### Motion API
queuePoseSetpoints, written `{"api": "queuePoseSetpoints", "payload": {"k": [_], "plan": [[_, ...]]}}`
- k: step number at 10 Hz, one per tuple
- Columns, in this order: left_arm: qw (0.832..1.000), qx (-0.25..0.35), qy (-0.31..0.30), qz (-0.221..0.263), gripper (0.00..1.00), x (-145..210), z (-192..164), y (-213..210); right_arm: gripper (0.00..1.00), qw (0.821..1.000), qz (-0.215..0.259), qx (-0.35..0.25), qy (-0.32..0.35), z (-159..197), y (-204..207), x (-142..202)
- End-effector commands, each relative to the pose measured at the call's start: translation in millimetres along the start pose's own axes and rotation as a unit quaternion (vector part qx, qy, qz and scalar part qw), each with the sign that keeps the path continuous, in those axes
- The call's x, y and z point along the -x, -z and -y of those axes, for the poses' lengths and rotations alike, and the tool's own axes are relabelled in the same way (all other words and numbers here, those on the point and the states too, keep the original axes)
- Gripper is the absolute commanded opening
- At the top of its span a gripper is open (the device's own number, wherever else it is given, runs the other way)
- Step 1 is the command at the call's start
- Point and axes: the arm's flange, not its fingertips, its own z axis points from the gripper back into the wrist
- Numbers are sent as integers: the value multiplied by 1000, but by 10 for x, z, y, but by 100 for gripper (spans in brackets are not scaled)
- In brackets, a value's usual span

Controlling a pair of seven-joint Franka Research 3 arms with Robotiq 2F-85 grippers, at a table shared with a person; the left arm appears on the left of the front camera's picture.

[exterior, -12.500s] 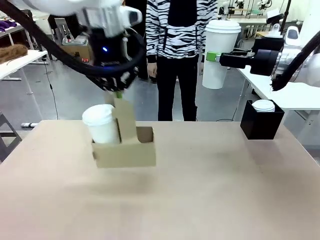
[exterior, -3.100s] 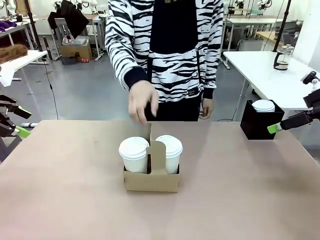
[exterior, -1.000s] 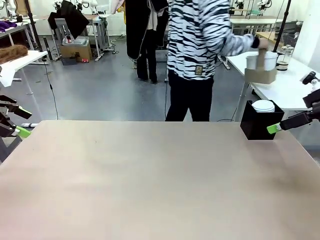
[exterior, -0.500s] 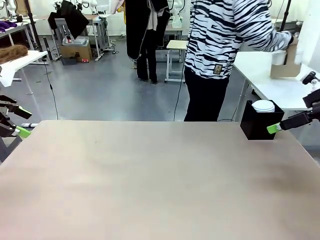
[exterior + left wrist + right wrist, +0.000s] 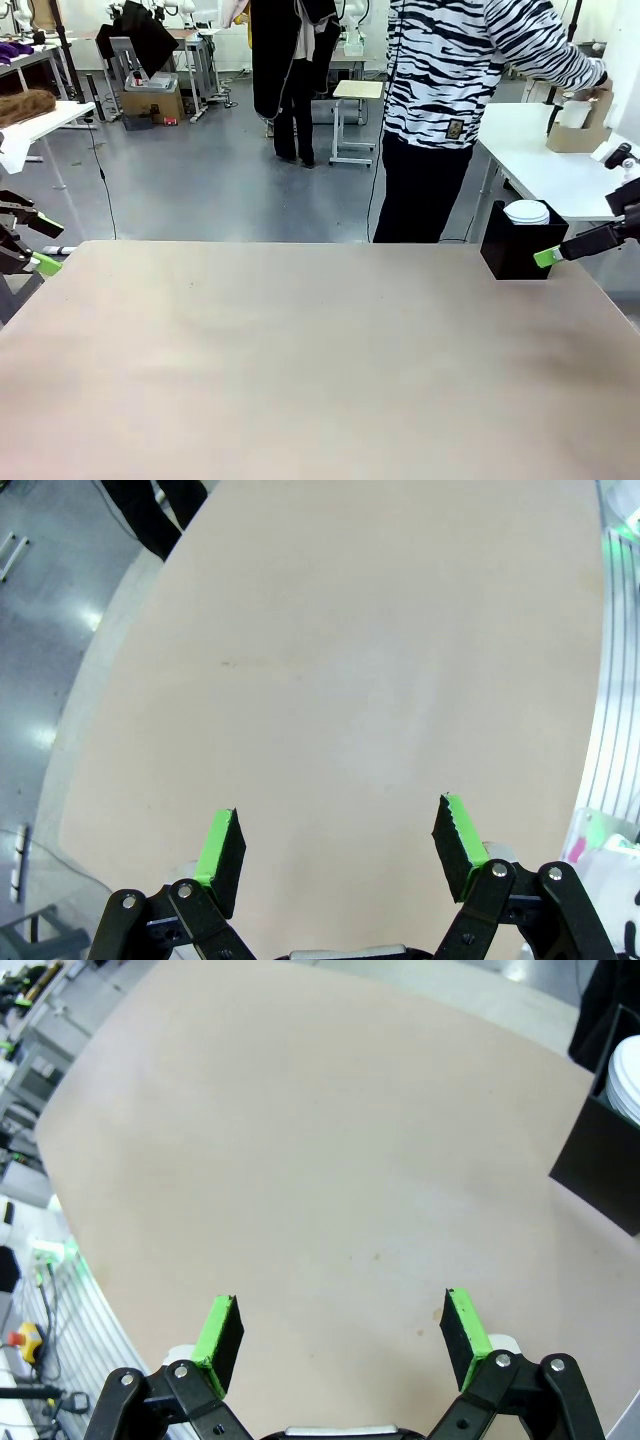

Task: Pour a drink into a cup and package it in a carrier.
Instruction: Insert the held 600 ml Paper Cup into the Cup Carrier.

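Note:
The tan carrier (image 5: 580,137) stands on a white side table at the far right, beyond my table, with a person's hand on it. A white cup (image 5: 572,113) sits in it. The drink is hidden. My left gripper (image 5: 340,840) hangs open over the bare tabletop, and in the front view it sits at the left edge (image 5: 36,240). My right gripper (image 5: 340,1325) is open too, with nothing between its fingers. One green fingertip (image 5: 545,257) pokes in beside the black box.
A black square box (image 5: 518,245) with a white lidded cup (image 5: 527,212) in it stands at the back right corner of the tan table (image 5: 300,350). That box also appears in the right wrist view (image 5: 600,1150). The person (image 5: 450,90) stands behind the table's far right.
The person has stepped further right and lowered the carrier with its cup toward the white side table. Both grippers have moved away and down, and opened wider.

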Motion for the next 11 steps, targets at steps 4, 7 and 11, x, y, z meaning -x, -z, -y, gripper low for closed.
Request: {"api": "queuePoseSetpoints", "payload": {"k": [4, 7, 11], "plan": [[1000, 4, 0, 10, 94, -5, -6, -1, 100, 1000, 0, 5, -4, 26, 18, 24], [1000, 4, 0, 10, 94, -5, -6, -1, 100, 1000, 0, 5, -4, 26, 18, 24], [1000, 4, 0, 10, 94, -5, -6, -1, 100, 1000, 0, 5, -4, 26, 18, 24]]}}
